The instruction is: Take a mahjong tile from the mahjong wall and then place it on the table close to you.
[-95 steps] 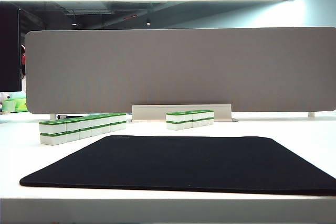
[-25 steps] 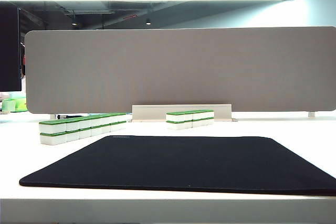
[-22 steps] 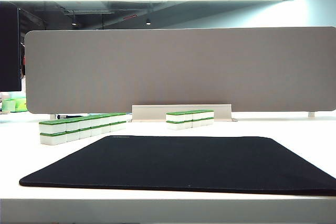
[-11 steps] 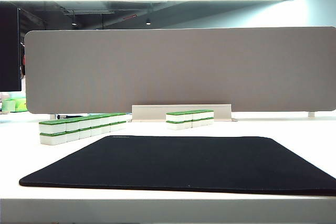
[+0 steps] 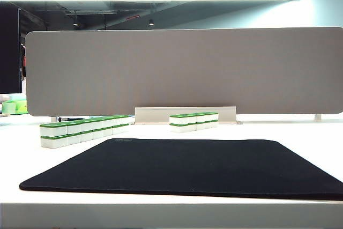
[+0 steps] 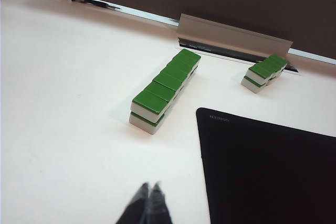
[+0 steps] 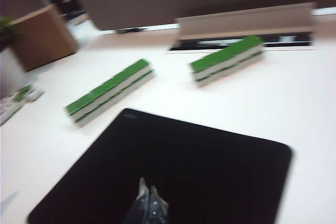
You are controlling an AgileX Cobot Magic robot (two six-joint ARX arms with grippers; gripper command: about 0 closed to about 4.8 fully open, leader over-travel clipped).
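Observation:
The mahjong wall (image 5: 86,130) is the longer row of green-topped white tiles, stacked two high, at the left on the white table (image 5: 300,132). It also shows in the left wrist view (image 6: 165,88) and, blurred, in the right wrist view (image 7: 110,92). My left gripper (image 6: 149,187) hangs shut and empty over bare table, well short of the wall's near end. Over the black mat (image 7: 210,166) my right gripper (image 7: 147,184) is shut with nothing in it, far from the tiles. Only the right gripper's fingers show in the exterior view.
A shorter row of like tiles (image 5: 194,121) stands behind the mat (image 5: 187,167). The grey divider panel (image 5: 182,71) with a white base rail (image 5: 185,115) closes the back. A black monitor (image 5: 9,52) is at the far left. A brown box (image 7: 44,38) stands beyond the table's left side.
Tiles and mat have not moved. A small grey part has come into the exterior view's top right corner.

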